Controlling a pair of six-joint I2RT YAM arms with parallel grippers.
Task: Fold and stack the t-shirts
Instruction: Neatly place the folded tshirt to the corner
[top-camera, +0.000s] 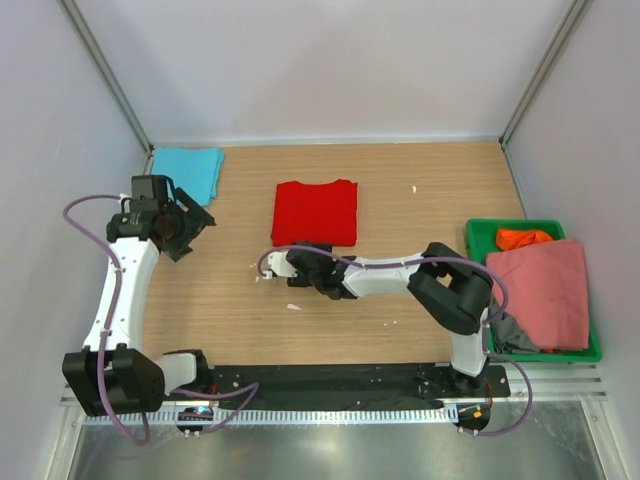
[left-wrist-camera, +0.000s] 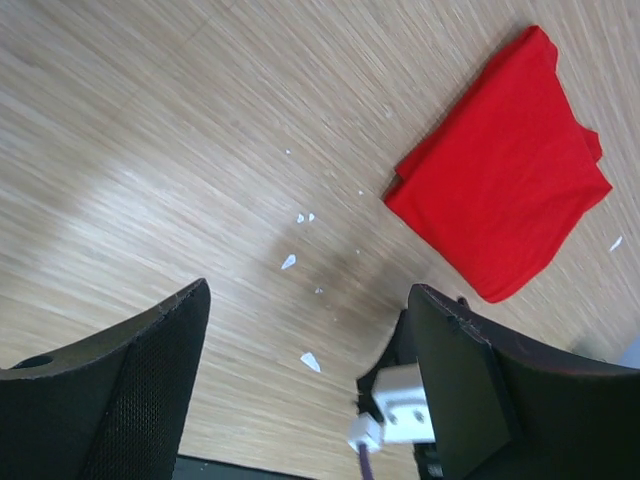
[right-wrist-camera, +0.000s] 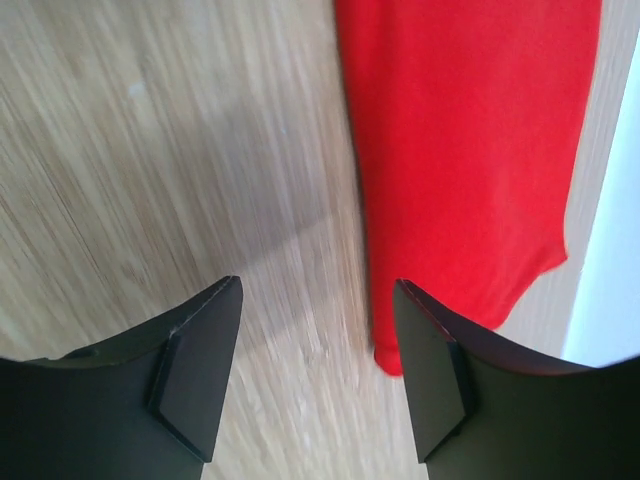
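Observation:
A bright red t-shirt (top-camera: 315, 212) lies folded on the wooden table at centre back. It also shows in the left wrist view (left-wrist-camera: 505, 170) and the right wrist view (right-wrist-camera: 460, 140). A turquoise t-shirt (top-camera: 188, 172) lies folded at the back left corner. My left gripper (top-camera: 192, 230) is open and empty just in front of the turquoise tee, its jaws wide apart above bare wood (left-wrist-camera: 310, 300). My right gripper (top-camera: 290, 260) is open and empty (right-wrist-camera: 318, 290), low over the table at the red tee's near edge, not touching it.
A green crate (top-camera: 478, 233) at the right holds a salmon pink tee (top-camera: 540, 290), an orange tee (top-camera: 522, 238) and a dark grey one (top-camera: 512, 335). Small white scraps (left-wrist-camera: 288, 262) lie on the wood. Walls enclose the back and both sides.

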